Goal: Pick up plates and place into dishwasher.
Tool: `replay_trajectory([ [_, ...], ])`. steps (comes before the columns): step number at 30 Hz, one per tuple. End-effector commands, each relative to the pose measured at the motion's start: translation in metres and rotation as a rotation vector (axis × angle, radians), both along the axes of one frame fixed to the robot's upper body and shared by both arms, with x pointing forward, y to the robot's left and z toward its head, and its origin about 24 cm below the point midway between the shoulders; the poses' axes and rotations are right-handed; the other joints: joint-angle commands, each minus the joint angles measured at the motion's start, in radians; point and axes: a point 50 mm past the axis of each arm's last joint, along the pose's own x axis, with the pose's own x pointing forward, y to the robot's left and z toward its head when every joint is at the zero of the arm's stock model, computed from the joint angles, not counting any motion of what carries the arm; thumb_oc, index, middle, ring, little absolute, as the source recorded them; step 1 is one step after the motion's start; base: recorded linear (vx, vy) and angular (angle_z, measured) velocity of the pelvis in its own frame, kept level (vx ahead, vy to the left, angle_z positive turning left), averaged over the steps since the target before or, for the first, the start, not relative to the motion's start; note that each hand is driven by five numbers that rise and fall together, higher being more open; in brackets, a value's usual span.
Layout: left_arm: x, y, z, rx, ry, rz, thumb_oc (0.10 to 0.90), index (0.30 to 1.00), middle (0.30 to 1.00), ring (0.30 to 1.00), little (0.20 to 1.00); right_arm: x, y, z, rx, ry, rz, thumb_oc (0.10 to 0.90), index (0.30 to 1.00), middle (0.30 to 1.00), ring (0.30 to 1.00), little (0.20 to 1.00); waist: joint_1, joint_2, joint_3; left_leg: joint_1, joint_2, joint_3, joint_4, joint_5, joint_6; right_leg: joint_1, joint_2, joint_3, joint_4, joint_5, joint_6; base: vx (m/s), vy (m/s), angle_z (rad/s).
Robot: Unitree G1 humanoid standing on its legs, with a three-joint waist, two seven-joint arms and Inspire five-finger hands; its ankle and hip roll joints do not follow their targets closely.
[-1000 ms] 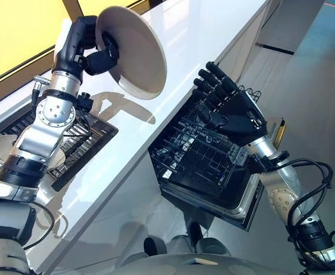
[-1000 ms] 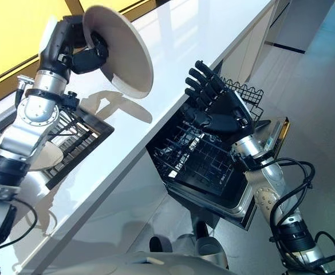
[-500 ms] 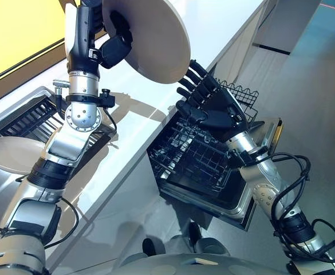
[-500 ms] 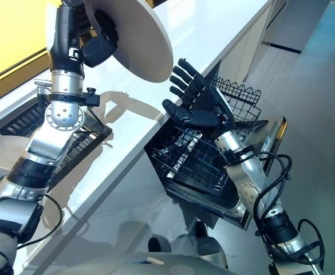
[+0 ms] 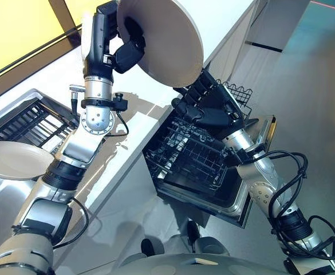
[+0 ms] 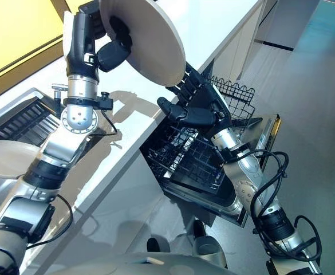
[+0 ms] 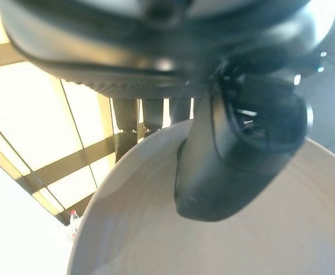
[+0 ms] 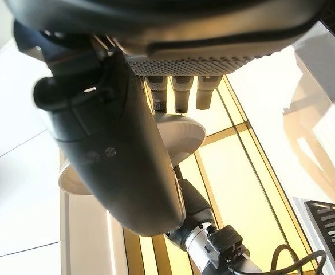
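Overhead, the left hand (image 5: 124, 54) pinches a plate (image 5: 164, 43) by its rim, thumb inside and fingers behind, holding it tilted above the white bench (image 5: 224, 17). Just beneath the plate, the right hand (image 5: 210, 109) reaches up with fingers straight and spread over the dishwasher rack (image 5: 187, 157). A second plate (image 5: 10, 160) lies beside the sink grid (image 5: 32, 117).

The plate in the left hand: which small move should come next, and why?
Probably close the right hand on the plate's lower rim. The left hand pinches the plate above the white bench, and the right hand's open fingers reach up beneath it.
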Motion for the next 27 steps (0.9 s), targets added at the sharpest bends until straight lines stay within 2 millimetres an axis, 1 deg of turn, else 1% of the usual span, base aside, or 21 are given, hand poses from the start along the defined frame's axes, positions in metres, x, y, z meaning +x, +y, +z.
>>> replay_trajectory([
  [1,-0.008,-0.022,0.049,0.019,-0.281,-0.041,0.100,0.300,0.300,0.300,0.200,-0.013,0.012,0.071,0.201,-0.354,0.069,0.800,0.900,0.900,0.900,0.900,-0.020,-0.028,-0.096,0.024,-0.033,-0.042,0.002,-0.034,0.017,0.079,0.027,-0.042,0.005,-0.029,0.029,0.02,-0.019,-0.04],
  [4,-0.006,-0.024,0.043,0.013,-0.269,-0.047,0.100,0.300,0.300,0.300,0.200,-0.013,0.013,0.071,0.217,-0.352,0.072,0.800,0.900,0.900,0.900,0.900,-0.021,-0.030,-0.096,0.025,-0.032,-0.039,0.002,-0.034,0.018,0.079,0.028,-0.038,0.005,-0.029,0.029,0.01,-0.016,-0.06],
  [10,0.000,-0.027,0.022,0.030,-0.191,-0.047,0.100,0.300,0.300,0.300,0.200,-0.014,0.009,0.072,0.251,-0.354,0.069,0.800,0.900,0.900,0.900,0.900,-0.027,-0.031,-0.095,0.030,-0.029,-0.031,0.002,-0.038,0.021,0.077,0.031,-0.034,0.006,-0.029,0.028,0.01,-0.008,-0.04],
  [12,0.003,-0.026,0.012,0.037,-0.156,-0.043,0.100,0.300,0.300,0.300,0.200,-0.014,0.007,0.072,0.260,-0.357,0.061,0.800,0.900,0.900,0.900,0.900,-0.029,-0.032,-0.093,0.031,-0.029,-0.028,0.002,-0.038,0.021,0.077,0.031,-0.032,0.005,-0.027,0.028,0.00,0.000,0.00],
  [13,0.004,-0.026,0.011,0.038,-0.151,-0.042,0.100,0.300,0.300,0.300,0.200,-0.014,0.007,0.072,0.261,-0.358,0.061,0.800,0.900,0.900,0.900,0.900,-0.029,-0.032,-0.093,0.031,-0.028,-0.027,0.002,-0.038,0.021,0.077,0.031,-0.032,0.005,-0.027,0.028,0.00,0.000,0.00],
  [14,0.005,-0.026,0.003,0.047,-0.133,-0.037,0.100,0.300,0.300,0.300,0.200,-0.014,0.005,0.072,0.265,-0.358,0.057,0.800,0.900,0.900,0.900,0.900,-0.031,-0.033,-0.094,0.032,-0.028,-0.024,0.002,-0.040,0.022,0.077,0.032,-0.031,0.005,-0.026,0.029,0.00,0.000,0.00],
  [15,0.006,-0.026,0.002,0.049,-0.131,-0.036,0.100,0.300,0.300,0.300,0.200,-0.014,0.005,0.072,0.266,-0.359,0.055,0.800,0.900,0.900,0.900,0.900,-0.031,-0.033,-0.095,0.033,-0.027,-0.024,0.002,-0.040,0.022,0.077,0.032,-0.030,0.005,-0.026,0.028,0.00,0.000,0.00],
  [18,0.009,-0.024,-0.011,0.061,-0.095,-0.024,0.100,0.300,0.300,0.300,0.200,-0.014,-0.002,0.071,0.279,-0.365,0.042,0.800,0.900,0.900,0.900,0.900,-0.035,-0.034,-0.094,0.033,-0.026,-0.018,0.002,-0.039,0.023,0.076,0.031,-0.031,0.005,-0.025,0.029,0.00,0.000,0.00],
  [25,0.012,-0.021,-0.029,0.075,-0.044,-0.007,0.100,0.300,0.300,0.300,0.200,-0.014,-0.010,0.071,0.291,-0.374,0.011,0.800,0.900,0.900,0.900,0.900,-0.038,-0.036,-0.093,0.037,-0.025,-0.014,0.002,-0.042,0.025,0.076,0.032,-0.029,0.005,-0.024,0.029,0.00,-0.001,-0.01],
  [27,0.012,-0.020,-0.037,0.073,-0.022,-0.006,0.100,0.300,0.300,0.300,0.200,-0.013,-0.013,0.071,0.296,-0.374,-0.004,0.800,0.900,0.900,0.900,0.900,-0.039,-0.036,-0.095,0.038,-0.025,-0.013,0.002,-0.043,0.026,0.076,0.032,-0.028,0.004,-0.024,0.028,0.00,0.000,0.00],
])
